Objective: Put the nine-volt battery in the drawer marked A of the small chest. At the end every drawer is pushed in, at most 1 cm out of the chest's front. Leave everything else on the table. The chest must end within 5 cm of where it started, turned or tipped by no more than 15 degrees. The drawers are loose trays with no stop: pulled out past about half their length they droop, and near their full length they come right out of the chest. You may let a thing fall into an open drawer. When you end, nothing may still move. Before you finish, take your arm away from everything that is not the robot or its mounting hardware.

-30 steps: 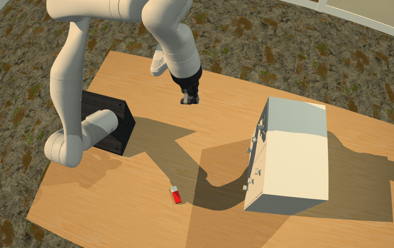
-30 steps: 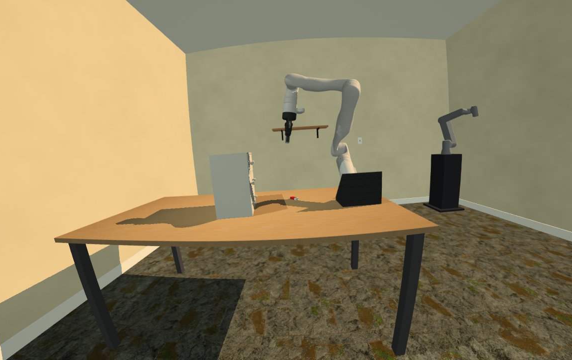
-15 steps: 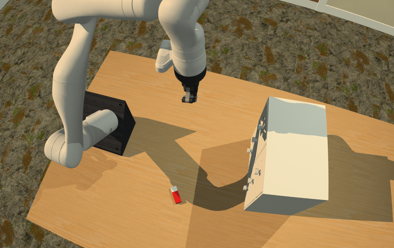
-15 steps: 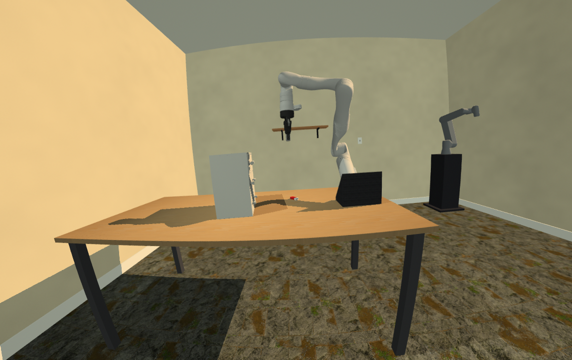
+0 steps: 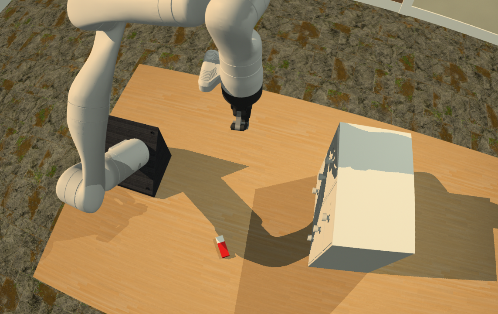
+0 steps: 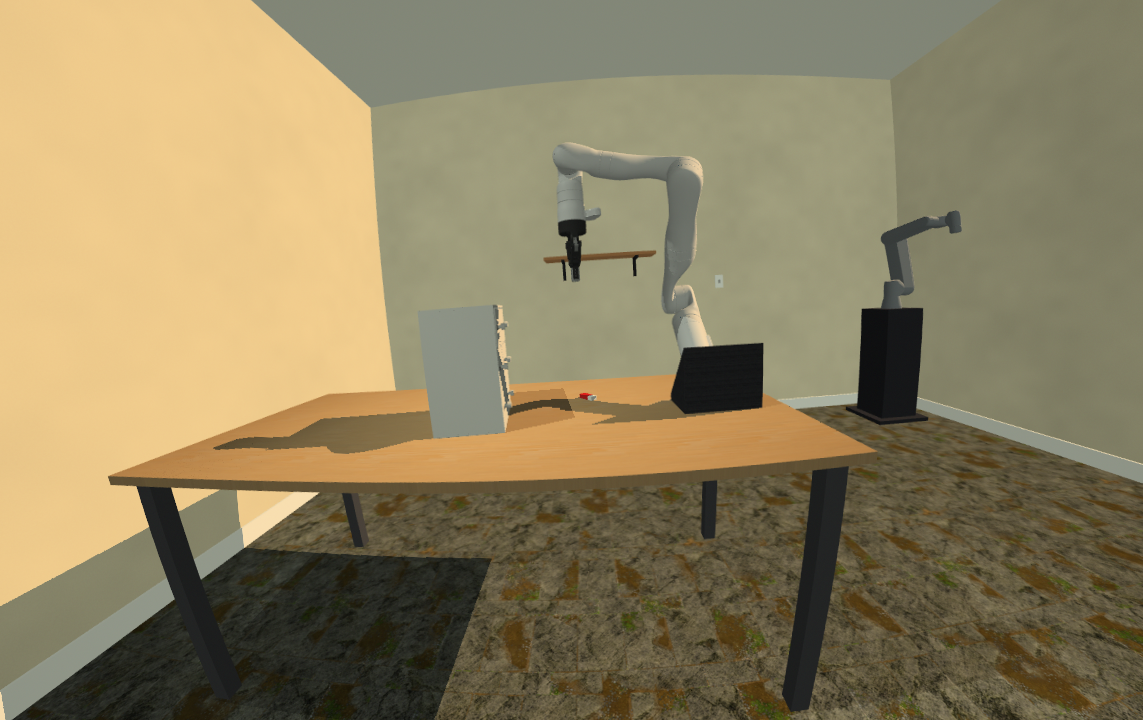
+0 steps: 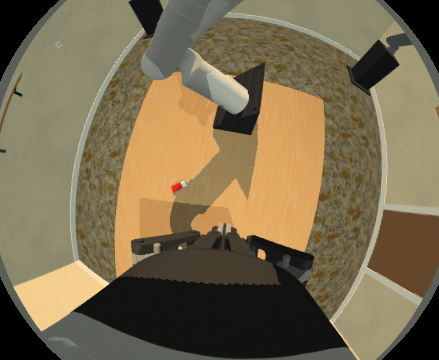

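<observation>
Hand [image 5: 239, 125], fingers closed on nothing, high above the table [image 5: 172, 117]; overpulling drawer A would droop it from the chest [image 5: 364, 199].

The nine-volt battery [image 5: 222, 246] is a small red block with a pale grey end. It lies flat on the worktop [image 5: 164, 242], well apart from the small chest [image 5: 367, 195]. The chest is cream, stands upright, and its knobbed drawers [image 5: 323, 203] all appear pushed in.
</observation>
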Robot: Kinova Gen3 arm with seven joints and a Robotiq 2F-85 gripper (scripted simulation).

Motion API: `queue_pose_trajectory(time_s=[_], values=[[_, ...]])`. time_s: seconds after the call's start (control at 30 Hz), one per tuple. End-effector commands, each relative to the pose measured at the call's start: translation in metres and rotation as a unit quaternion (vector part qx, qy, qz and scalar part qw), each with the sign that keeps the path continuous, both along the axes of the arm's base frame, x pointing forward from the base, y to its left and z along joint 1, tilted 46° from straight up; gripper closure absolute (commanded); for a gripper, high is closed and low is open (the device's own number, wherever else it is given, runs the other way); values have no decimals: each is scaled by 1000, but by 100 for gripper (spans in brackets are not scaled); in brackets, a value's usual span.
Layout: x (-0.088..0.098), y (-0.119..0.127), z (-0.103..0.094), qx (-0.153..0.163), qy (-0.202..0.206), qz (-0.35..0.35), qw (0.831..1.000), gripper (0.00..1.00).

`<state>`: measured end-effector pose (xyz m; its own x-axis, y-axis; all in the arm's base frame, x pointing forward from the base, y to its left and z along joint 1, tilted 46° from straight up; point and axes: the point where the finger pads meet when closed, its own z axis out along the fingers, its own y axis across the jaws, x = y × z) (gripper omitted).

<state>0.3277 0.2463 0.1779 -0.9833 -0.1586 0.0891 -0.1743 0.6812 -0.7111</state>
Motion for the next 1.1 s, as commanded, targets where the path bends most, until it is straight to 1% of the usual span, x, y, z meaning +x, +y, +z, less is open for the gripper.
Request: queue_pose_trajectory(time_s=[0.0,0.6,0.63,1.07], values=[[0,0,0,1,0,0,1000,100],[0,0,0,1,0,0,1000,100],[0,0,0,1,0,0,1000,0],[0,0,0,1,0,0,1000,0]])
